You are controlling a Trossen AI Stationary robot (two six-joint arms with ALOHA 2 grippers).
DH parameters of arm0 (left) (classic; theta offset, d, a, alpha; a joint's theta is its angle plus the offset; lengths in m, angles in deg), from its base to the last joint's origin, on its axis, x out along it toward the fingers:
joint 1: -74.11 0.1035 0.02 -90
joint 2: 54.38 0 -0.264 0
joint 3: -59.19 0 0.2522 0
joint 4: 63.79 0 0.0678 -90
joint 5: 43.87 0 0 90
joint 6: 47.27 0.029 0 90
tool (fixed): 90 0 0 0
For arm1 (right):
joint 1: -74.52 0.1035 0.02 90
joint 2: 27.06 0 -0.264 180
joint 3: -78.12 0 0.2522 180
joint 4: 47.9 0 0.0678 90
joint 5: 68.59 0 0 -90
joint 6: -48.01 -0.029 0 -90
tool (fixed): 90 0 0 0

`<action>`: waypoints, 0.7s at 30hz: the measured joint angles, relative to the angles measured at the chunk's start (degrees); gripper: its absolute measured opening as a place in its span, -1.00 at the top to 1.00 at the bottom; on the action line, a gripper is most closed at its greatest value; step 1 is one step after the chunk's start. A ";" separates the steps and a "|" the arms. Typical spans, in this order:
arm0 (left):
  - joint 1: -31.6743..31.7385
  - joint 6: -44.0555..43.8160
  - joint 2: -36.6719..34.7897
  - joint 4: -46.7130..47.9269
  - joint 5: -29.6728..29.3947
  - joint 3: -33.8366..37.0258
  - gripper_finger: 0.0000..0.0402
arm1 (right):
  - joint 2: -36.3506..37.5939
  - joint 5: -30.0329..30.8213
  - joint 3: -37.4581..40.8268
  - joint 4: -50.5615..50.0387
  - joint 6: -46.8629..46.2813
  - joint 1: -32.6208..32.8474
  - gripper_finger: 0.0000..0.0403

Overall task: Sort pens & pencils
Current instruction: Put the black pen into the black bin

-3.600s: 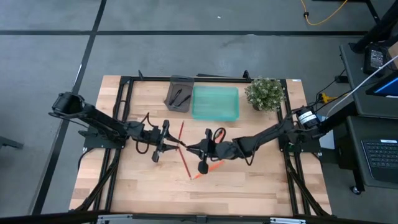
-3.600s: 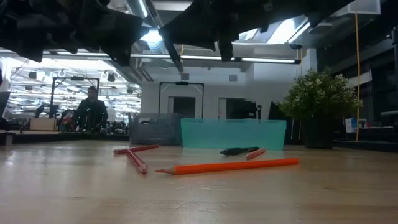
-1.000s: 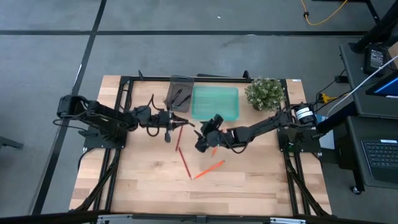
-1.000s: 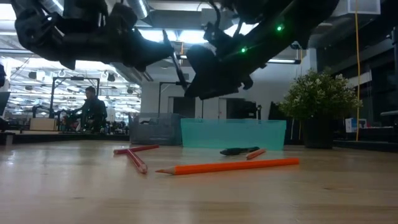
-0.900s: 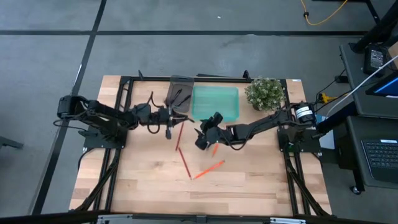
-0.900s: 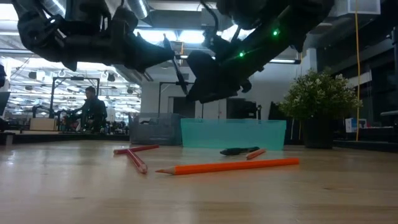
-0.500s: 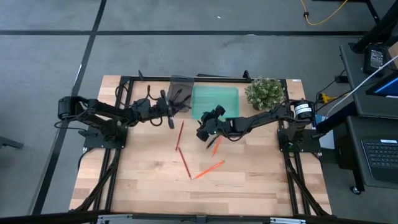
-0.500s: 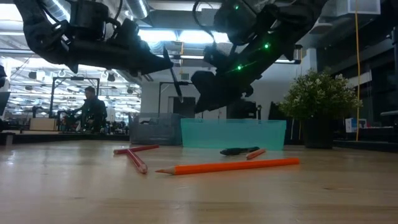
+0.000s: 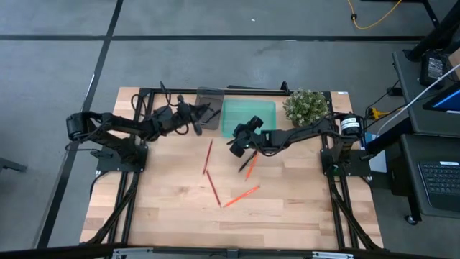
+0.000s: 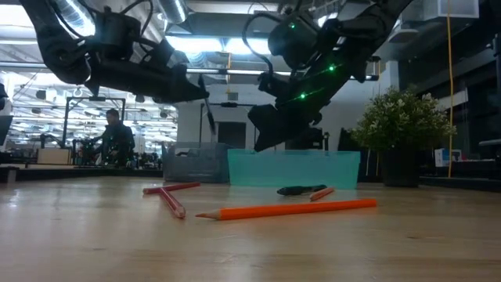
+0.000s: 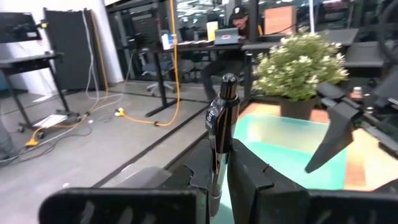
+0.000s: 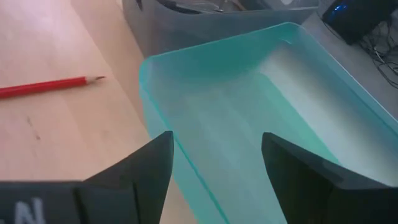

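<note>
Upright, slim black pen (image 11: 222, 118) clenched in left gripper (image 11: 219, 168), right gripper (image 12: 214, 168) spread, empty.

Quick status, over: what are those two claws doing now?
Left claw shut on black pen, near grey tray. Right claw open, empty, at teal tray. Pencils on table. Nothing blocking.

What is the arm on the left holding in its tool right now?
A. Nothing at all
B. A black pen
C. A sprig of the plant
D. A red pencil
B: in the left wrist view the left tool is closed on a black pen standing up between its fingers, while the red and orange pencils lie on the table.
</note>
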 joint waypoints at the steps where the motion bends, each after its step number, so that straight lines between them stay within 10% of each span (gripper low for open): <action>1: 0.37 -0.18 0.00 0.30 0.02 0.00 0.89 | 0.00 -0.38 0.00 0.02 0.00 -0.18 -0.21; 13: 1.66 -0.13 0.00 2.96 0.09 0.00 0.89 | -0.02 -13.82 -0.38 7.34 3.09 -0.69 -0.10; 21: 2.55 0.95 0.00 3.48 0.07 0.00 0.89 | 0.72 -19.57 -0.61 6.95 4.43 -0.71 0.77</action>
